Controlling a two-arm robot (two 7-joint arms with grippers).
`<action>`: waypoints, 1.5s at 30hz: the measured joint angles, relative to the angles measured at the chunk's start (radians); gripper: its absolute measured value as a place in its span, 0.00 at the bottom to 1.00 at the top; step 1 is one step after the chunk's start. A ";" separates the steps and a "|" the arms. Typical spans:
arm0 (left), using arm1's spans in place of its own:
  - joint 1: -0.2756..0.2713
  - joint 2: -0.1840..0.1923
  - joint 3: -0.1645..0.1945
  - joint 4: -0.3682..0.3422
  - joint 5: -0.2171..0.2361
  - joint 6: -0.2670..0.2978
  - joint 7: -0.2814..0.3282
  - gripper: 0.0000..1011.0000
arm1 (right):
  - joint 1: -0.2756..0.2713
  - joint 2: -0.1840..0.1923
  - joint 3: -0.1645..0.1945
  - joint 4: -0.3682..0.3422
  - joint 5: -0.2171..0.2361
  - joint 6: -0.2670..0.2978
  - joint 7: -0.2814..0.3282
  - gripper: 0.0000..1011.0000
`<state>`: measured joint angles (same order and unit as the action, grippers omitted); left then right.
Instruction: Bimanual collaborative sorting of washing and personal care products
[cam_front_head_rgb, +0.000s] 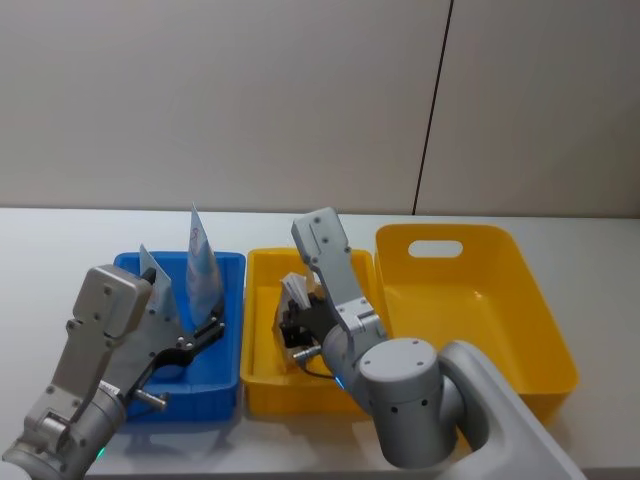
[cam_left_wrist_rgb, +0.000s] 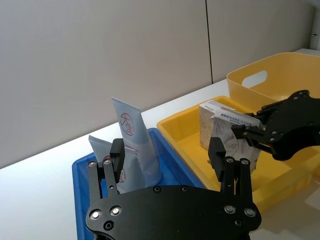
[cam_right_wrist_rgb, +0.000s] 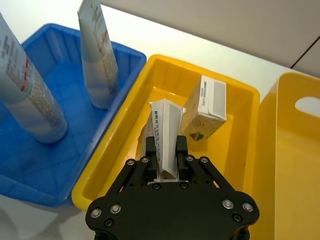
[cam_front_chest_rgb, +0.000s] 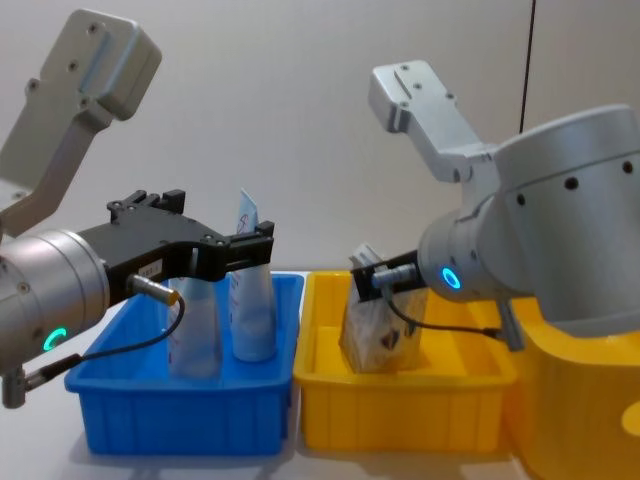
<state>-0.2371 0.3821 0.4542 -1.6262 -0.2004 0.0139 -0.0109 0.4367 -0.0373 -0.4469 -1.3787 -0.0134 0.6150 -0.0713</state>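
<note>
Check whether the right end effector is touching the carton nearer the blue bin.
Touching. In the right wrist view the right end effector clamps that carton, a finger pressed on each side, no gap showing.

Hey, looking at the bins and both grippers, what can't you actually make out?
Head view: the right arm mostly hides the loose carton in the small yellow bin.
Chest view: the left gripper, open above the blue bin, covers the left tube's top.
Right wrist view: the edge cuts off the left tube's top; the right gripper, shut on the held carton, covers its lower part.
</note>
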 joint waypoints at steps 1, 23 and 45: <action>0.000 0.000 0.000 0.000 0.000 0.000 0.000 0.99 | 0.001 0.000 0.000 -0.001 -0.001 -0.001 0.001 0.20; 0.000 0.000 0.000 0.000 0.000 0.000 0.000 0.99 | 0.059 0.038 0.032 -0.177 -0.049 0.011 0.009 0.20; 0.000 0.000 0.000 0.000 0.000 0.000 0.000 0.99 | 0.015 0.165 0.140 -0.330 -0.085 0.146 0.028 0.20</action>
<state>-0.2372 0.3821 0.4543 -1.6262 -0.2004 0.0139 -0.0109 0.4521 0.1275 -0.3069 -1.7083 -0.0988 0.7611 -0.0428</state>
